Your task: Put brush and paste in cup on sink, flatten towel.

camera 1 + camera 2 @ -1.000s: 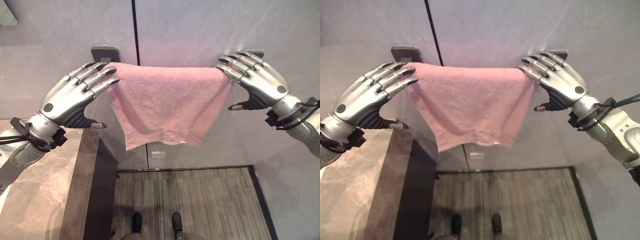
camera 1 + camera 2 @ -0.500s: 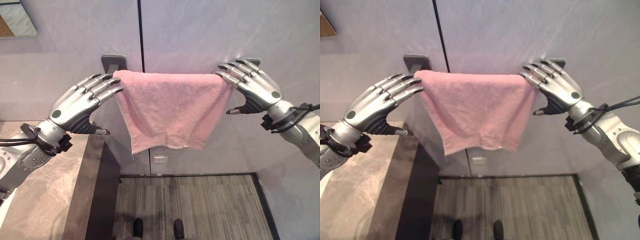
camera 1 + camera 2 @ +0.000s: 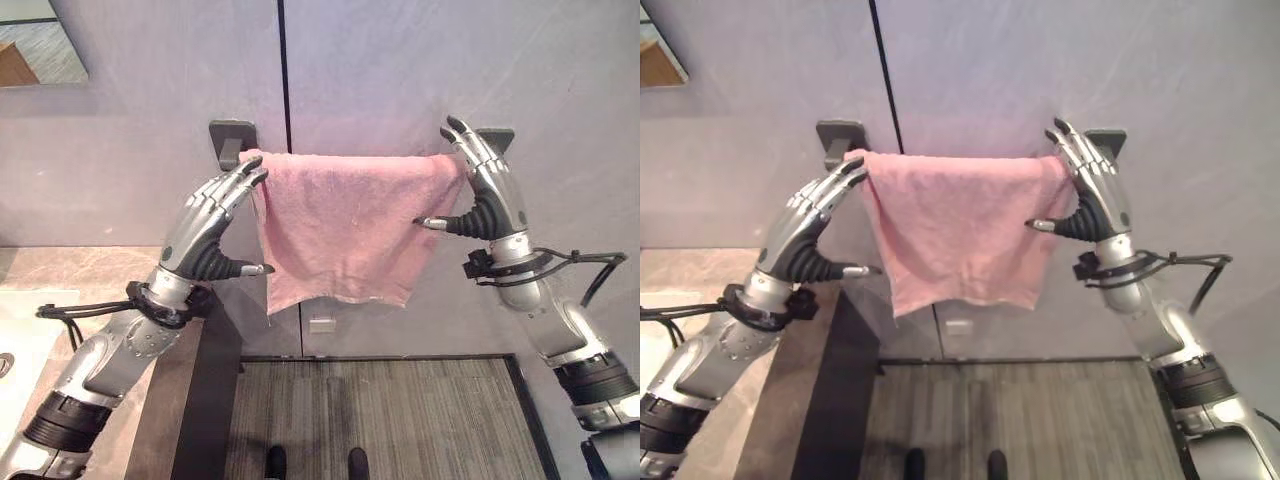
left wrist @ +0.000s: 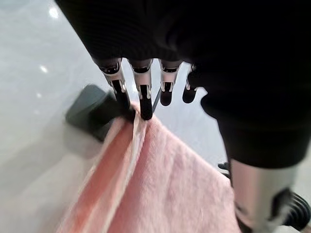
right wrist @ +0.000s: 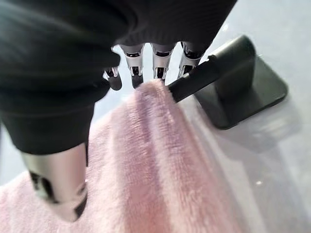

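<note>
You're on the towel-flattening step: left hand (image 3: pixel 208 222) and right hand (image 3: pixel 487 185), fingers straight and unclamped, touch the towel's (image 3: pixel 345 225) top corners on the rail (image 5: pixel 194 80), so next draw both hands back from the towel.

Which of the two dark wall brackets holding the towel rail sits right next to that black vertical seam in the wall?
The bracket by the left hand: this left bracket stands just beside the seam. The right bracket, past the pink towel, has plain wall around it.

Soft, even indoor light; your head views read bright, no harsh contrast. The pink towel (image 3: pixel 345 225) throws a faint, soft-edged shadow on the grey wall (image 3: pixel 130 120) beside and below its hem. Small white glare spots dot the wall in your left wrist view. The left hand (image 3: pixel 205 225) catches mild highlights. The striped floor (image 3: pixel 380 420) sits dimmer.
</note>
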